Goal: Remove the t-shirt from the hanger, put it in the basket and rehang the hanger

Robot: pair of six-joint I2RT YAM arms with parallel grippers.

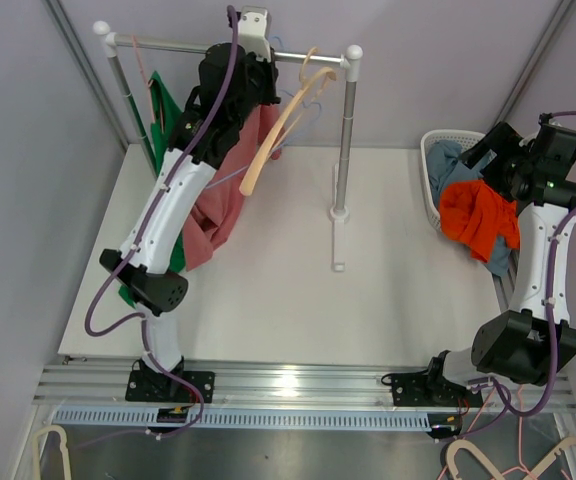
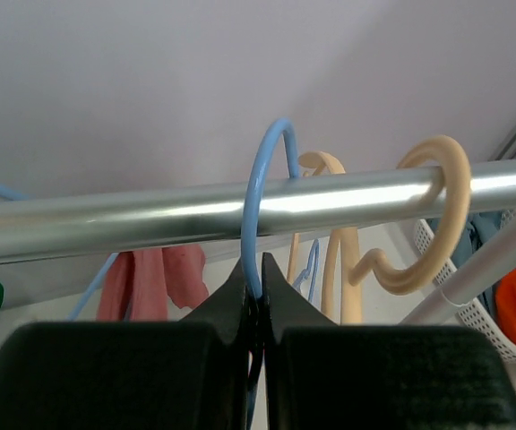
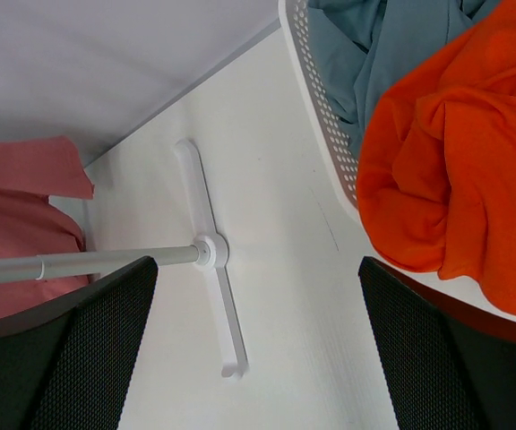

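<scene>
A pink-red t-shirt (image 1: 223, 205) hangs under the rack's metal rail (image 2: 150, 215), mostly behind my left arm. In the left wrist view a strip of the t-shirt (image 2: 150, 282) shows below the rail. The blue hanger (image 2: 256, 193) has its hook over the rail. My left gripper (image 2: 261, 269) is shut on the hook's stem just under the rail, and in the top view the left gripper (image 1: 240, 72) sits up at the rail. My right gripper (image 3: 258, 345) stands open over the table beside the basket, with nothing between its fingers; from above the right gripper (image 1: 478, 155) is at the basket's right side.
One beige hanger hooks on the rail right of the blue one; the beige hanger (image 1: 278, 130) slants down. A green garment (image 1: 165, 110) hangs at the rail's left end. The white basket (image 1: 430, 180) holds an orange garment (image 1: 476, 215) and grey-blue cloth. The rack's post (image 1: 345, 130) stands mid-table.
</scene>
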